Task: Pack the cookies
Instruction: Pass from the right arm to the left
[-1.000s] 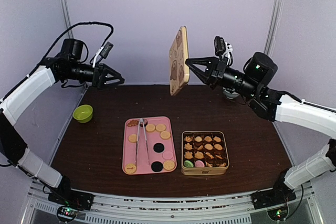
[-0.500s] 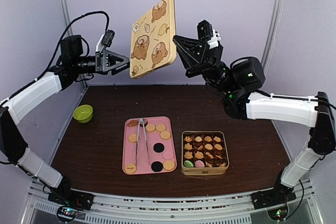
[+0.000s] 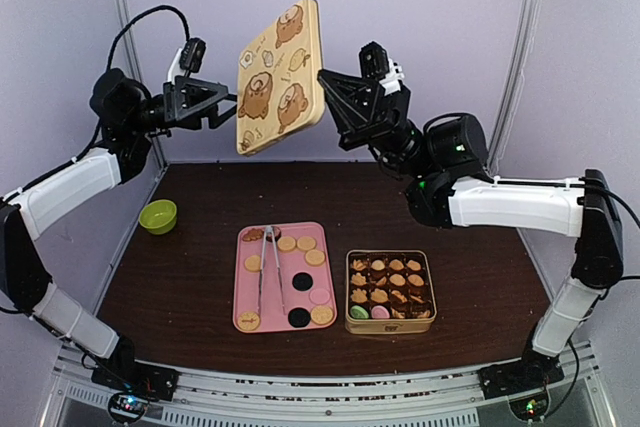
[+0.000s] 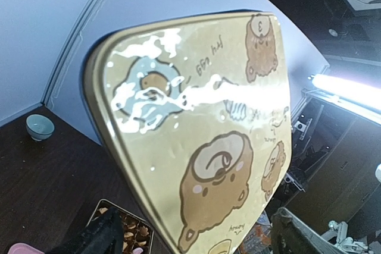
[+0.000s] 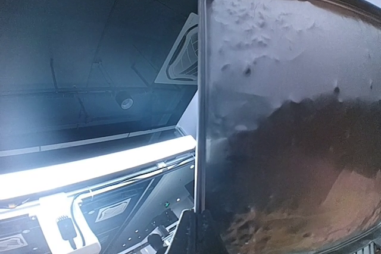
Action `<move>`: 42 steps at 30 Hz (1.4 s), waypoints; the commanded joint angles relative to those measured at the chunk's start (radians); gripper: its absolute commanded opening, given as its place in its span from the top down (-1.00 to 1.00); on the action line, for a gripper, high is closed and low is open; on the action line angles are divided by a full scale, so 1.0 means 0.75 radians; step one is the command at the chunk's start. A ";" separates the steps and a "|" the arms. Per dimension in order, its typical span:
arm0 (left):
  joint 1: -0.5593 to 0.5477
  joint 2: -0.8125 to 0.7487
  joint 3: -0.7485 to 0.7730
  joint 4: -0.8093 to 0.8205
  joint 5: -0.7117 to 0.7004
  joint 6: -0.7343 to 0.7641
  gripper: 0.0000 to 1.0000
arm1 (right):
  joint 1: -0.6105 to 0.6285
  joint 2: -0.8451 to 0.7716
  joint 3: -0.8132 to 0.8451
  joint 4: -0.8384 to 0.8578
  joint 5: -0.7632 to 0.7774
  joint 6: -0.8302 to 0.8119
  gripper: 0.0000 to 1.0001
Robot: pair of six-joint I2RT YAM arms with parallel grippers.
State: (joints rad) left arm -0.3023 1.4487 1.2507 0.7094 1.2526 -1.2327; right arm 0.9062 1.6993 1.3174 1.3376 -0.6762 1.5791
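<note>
Top external view gives us one bear-printed lid (image 3: 278, 77), its small writing unreadable, high above the open tin (image 3: 390, 328), the right pincer (image 3: 324, 80) pinching one edge, the left pincer (image 3: 233, 109) spread at the other. We see cookies (image 3: 388, 288) filling the tin; left of the tin one pink tray (image 3: 243, 293) carries six tan, two black, one pink, and one pair of tongs (image 3: 268, 269).

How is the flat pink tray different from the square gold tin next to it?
The pink tray is longer and shallow; the gold tin is square with walls. The tray's cookies lie loose beside metal tongs; the tin's cookies sit packed in rows. Both rest on the dark table and hold cookies.
</note>
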 commanded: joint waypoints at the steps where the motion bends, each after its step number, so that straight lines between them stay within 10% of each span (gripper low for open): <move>1: -0.003 -0.038 -0.016 0.250 0.033 -0.159 -0.73 | 0.016 0.041 0.069 0.100 -0.022 0.051 1.00; 16: -0.003 -0.048 -0.041 0.285 0.067 -0.165 0.07 | 0.022 0.049 0.048 -0.049 -0.083 -0.033 0.97; 22: -0.004 -0.035 -0.042 0.262 0.077 -0.156 0.67 | 0.019 0.021 -0.002 -0.129 -0.112 -0.102 0.74; 29: -0.003 -0.041 -0.049 0.256 0.089 -0.156 0.68 | -0.021 -0.004 -0.020 -0.208 -0.200 -0.163 0.21; 33: -0.003 -0.045 -0.061 0.235 0.098 -0.135 0.65 | -0.105 -0.068 -0.040 -0.466 -0.320 -0.349 -0.16; 39: -0.002 -0.053 -0.052 0.069 0.104 0.028 0.67 | -0.136 -0.211 0.090 -1.464 -0.280 -1.040 -0.11; 42: -0.003 -0.050 -0.056 0.028 0.093 0.065 0.72 | -0.130 -0.240 0.046 -1.526 -0.265 -1.079 -0.04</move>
State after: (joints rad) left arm -0.3031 1.4235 1.2060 0.7830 1.3319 -1.2663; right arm 0.7944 1.5791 1.3457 0.4789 -0.8730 1.0027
